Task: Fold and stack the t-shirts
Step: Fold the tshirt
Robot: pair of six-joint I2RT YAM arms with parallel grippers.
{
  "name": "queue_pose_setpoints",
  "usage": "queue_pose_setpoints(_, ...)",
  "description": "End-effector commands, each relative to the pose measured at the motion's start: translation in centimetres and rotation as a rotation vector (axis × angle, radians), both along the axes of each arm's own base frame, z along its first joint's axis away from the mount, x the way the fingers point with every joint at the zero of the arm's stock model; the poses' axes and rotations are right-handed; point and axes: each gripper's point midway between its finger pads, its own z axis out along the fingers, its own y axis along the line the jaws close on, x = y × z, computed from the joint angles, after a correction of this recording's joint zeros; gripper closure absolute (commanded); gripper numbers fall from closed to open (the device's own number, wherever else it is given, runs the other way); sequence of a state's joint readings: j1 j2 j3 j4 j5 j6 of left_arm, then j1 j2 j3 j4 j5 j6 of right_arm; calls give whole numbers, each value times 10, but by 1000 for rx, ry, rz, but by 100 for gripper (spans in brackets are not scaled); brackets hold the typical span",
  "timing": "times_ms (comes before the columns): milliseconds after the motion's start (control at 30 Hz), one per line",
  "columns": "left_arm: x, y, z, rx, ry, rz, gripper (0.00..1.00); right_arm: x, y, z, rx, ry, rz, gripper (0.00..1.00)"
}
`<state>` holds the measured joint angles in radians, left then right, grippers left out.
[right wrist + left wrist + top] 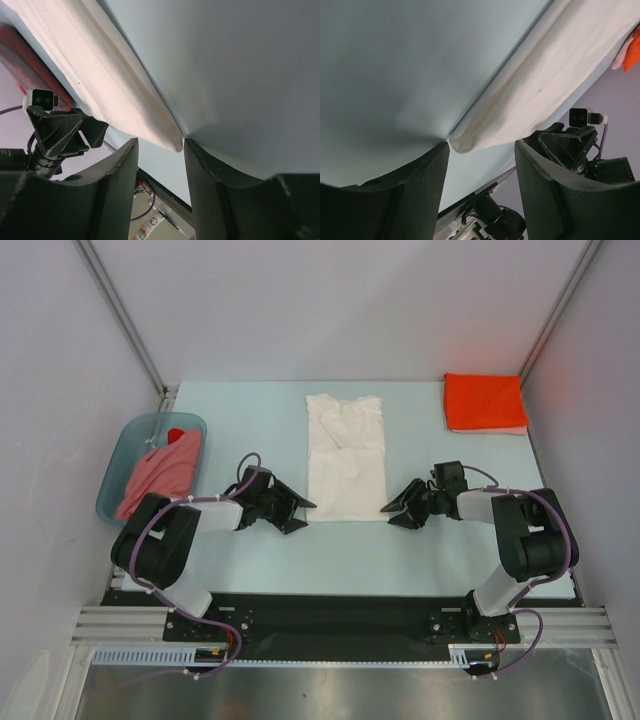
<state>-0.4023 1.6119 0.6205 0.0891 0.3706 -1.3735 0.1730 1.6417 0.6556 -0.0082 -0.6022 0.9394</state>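
Pale blue-green tabletop (240,420) between white walls carries the white t-shirt (345,455) at its centre, laid as a narrow strip running from near to far. Step in hand, by judgement: the crosswise fold of this strip. The next move calls for both grippers to pinch the two near corners together, lift evenly and carry the near edge over toward the far end. The left gripper (290,512) and right gripper (402,508) sit low at either side of the near edge, forearms angled inward, fingers aimed at the cloth. Both sets of jaws stand spread and grasp nothing; each wrist view shows a cloth corner just ahead of the gap. A folded orange-red t-shirt (485,402) lies in the far right corner. A salmon-pink t-shirt (160,472) and a red t-shirt (176,434) wait in the basin (112,485) at left.
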Motion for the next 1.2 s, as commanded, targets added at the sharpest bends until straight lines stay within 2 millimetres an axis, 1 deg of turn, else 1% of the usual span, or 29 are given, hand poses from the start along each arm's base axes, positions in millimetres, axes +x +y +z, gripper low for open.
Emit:
queue_pose_setpoints(0,-29,23,-49,135,156,62,37,-3,-11,-27,-96,32,-65,53)
queue_pose_setpoints(100,-28,23,-51,131,159,75,41,-3,-11,-28,-102,28,-66,54)
queue_pose_setpoints(200,-29,26,-52,142,156,89,42,-3,-11,-28,-107,29,-68,55)
queue_pose_setpoints(300,-29,25,-55,141,160,84,47,-4,-11,-30,-120,29,-68,58)
queue_pose_setpoints(400,-26,25,-57,146,149,73,54,-3,-12,-32,-131,29,-60,64)
queue_pose_setpoints(433,-24,23,-56,139,133,68,62,-4,-13,-33,-137,28,-55,69)
queue_pose_setpoints(467,-24,23,-57,137,131,66,67,-2,-14,-33,-144,21,-53,71)
queue_pose_setpoints(500,-24,23,-58,136,127,67,77,-2,-14,-34,-149,19,-47,76)
queue_pose_setpoints(533,-24,23,-58,136,114,55,83,0,-15,-34,-155,11,-44,90)
queue_pose_setpoints(567,-19,21,-56,131,91,49,90,2,-16,-35,-168,-9,-26,97)
queue_pose_setpoints(600,-18,21,-56,143,69,22,100,3,-16,-36,-173,-14,-14,100)
queue_pose_setpoints(633,-17,22,-56,159,55,6,100,6,-16,-35,-181,-32,-1,100)
queue_pose_setpoints(667,-12,21,-52,168,36,-11,100,1,-19,-39,-213,-39,41,100)
queue_pose_setpoints(700,-11,22,-51,194,4,-49,100,5,-19,-35,-221,-63,57,100)
queue_pose_setpoints(733,-8,22,-44,203,-21,-62,100,2,-21,-35,-230,-66,72,100)
queue_pose_setpoints(800,-7,24,-37,228,-71,-87,100,-4,-20,-33,-230,-84,116,100)
queue_pose_setpoints(833,-13,24,-36,243,-71,-103,100,-8,-20,-29,-226,-86,128,100)
queue_pose_setpoints(867,-13,22,-27,245,-103,-111,100,-12,-18,-25,-214,-94,138,100)
queue_pose_setpoints(900,-20,18,-25,254,-121,-146,100,-25,-18,-28,-215,-79,155,100)
queue_pose_setpoints(933,-34,20,-29,275,-92,-164,100,-28,-17,-19,-207,-105,161,100)
queue_pose_setpoints(967,-38,18,-19,268,-124,-172,100,-34,-17,-17,-205,-107,167,100)
queue_pose_setpoints(1000,-44,19,-18,278,-130,-173,100,-45,-18,-17,-205,-91,177,100)
queue_pose_setpoints(1033,-64,20,-23,295,-111,-203,100,-56,-17,-11,-189,-102,184,100)
queue_pose_setpoints(1067,-69,18,-13,289,-148,-203,100,-63,-18,-11,-187,-101,191,100)
queue_pose_setpoints(1100,-81,14,-11,291,-155,-211,100,-73,-19,-8,-185,-91,195,100)
queue_pose_setpoints(1133,-96,20,-18,305,-134,-219,100,-86,-22,-11,-191,-77,203,100)
queue_pose_setpoints(1167,-105,20,-18,309,-133,-223,100,-92,-24,-9,-193,-79,206,100)
